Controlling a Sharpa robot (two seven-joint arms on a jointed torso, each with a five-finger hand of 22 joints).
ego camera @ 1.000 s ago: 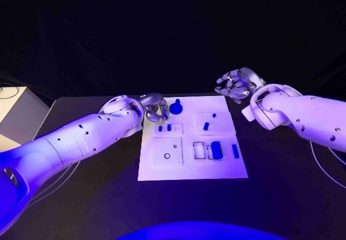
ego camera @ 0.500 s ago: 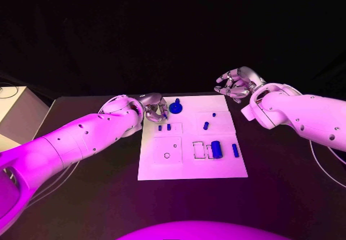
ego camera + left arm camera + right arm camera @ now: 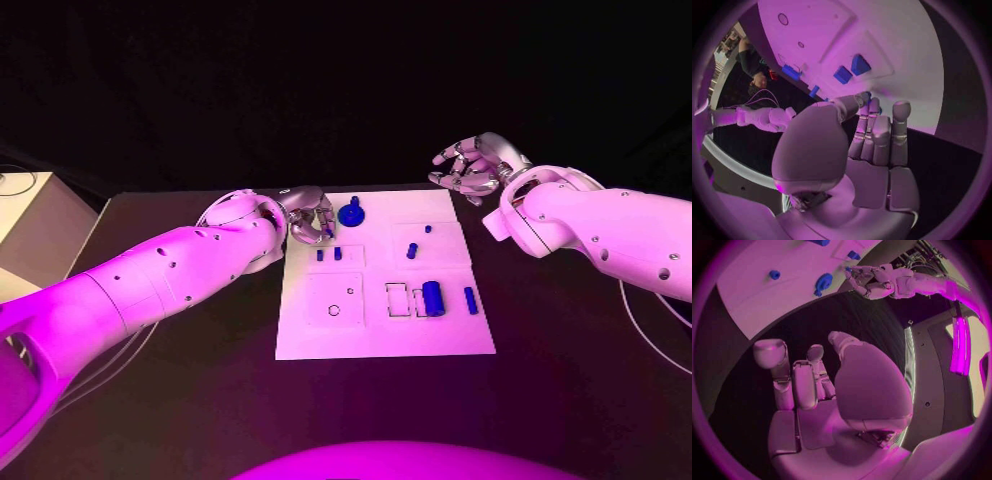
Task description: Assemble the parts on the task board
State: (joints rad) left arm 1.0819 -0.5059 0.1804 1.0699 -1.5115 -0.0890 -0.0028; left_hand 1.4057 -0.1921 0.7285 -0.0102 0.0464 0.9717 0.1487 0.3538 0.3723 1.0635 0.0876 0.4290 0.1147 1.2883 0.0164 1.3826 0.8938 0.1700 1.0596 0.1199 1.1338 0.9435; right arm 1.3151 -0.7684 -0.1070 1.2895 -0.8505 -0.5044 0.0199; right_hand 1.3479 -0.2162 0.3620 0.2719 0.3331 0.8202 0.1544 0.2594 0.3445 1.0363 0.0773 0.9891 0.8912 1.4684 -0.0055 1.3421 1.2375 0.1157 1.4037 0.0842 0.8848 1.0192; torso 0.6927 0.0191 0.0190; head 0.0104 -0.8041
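Observation:
The white task board [image 3: 378, 330] lies mid-table. On it are a round blue knob part [image 3: 352, 214], three short blue pegs [image 3: 329, 255], a small blue piece [image 3: 413, 252], a thick blue cylinder [image 3: 433, 298] and a slim blue bar [image 3: 470, 300]. My left hand [image 3: 307, 216] hovers over the board's far left corner with its fingers curled; thumb and fingertip pinch a small blue part [image 3: 869, 95], mostly hidden. My right hand [image 3: 476, 166] is raised off the board's far right corner, fingers curled in, nothing in it.
A raised white plate with a hole [image 3: 335, 302] and rectangular slots [image 3: 397, 300] sit on the board's near half. A white box [image 3: 36, 225] stands at the table's left edge. Bare black table [image 3: 173, 400] surrounds the board.

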